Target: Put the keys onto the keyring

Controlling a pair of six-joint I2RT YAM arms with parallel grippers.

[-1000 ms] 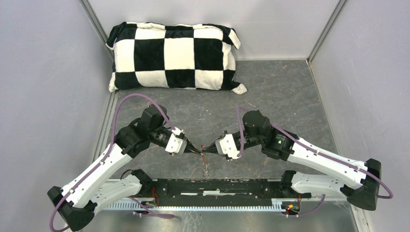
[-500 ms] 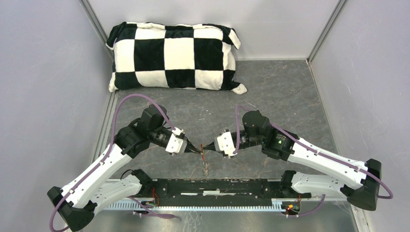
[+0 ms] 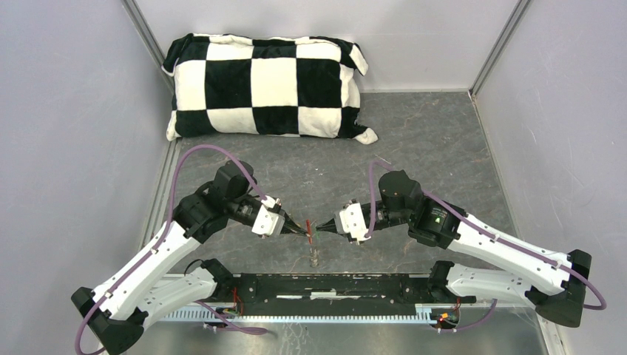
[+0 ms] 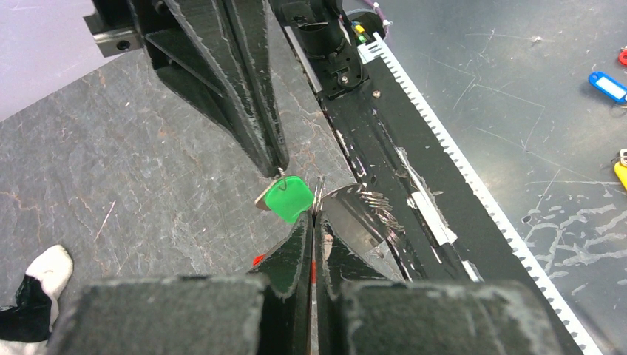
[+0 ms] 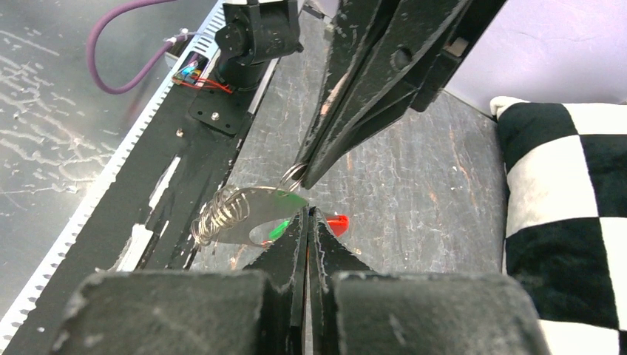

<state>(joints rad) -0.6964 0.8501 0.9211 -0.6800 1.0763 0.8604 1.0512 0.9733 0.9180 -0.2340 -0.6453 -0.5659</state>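
Note:
My left gripper [image 3: 304,227] and right gripper [image 3: 323,229] meet tip to tip well above the grey table, near its front edge. In the left wrist view my left gripper [image 4: 313,219] is shut on the keyring's thin metal ring [image 4: 319,191], with red showing between the fingers. The green key [image 4: 288,199] hangs at the tip of the right fingers [image 4: 275,151]. In the right wrist view my right gripper [image 5: 306,213] is shut at the green key's edge [image 5: 294,200], beside the red tag [image 5: 339,224]. A flat metal piece with a wire coil [image 5: 222,214] hangs there too. A yellow key tag shows at the right edge of the left wrist view.
A black-and-white checked cushion [image 3: 266,85] lies at the back of the table. A black rail [image 3: 333,287] runs along the front edge between the arm bases. Grey walls close the sides. Small blue [image 4: 605,85] and yellow [image 4: 620,168] tags lie beyond the rail.

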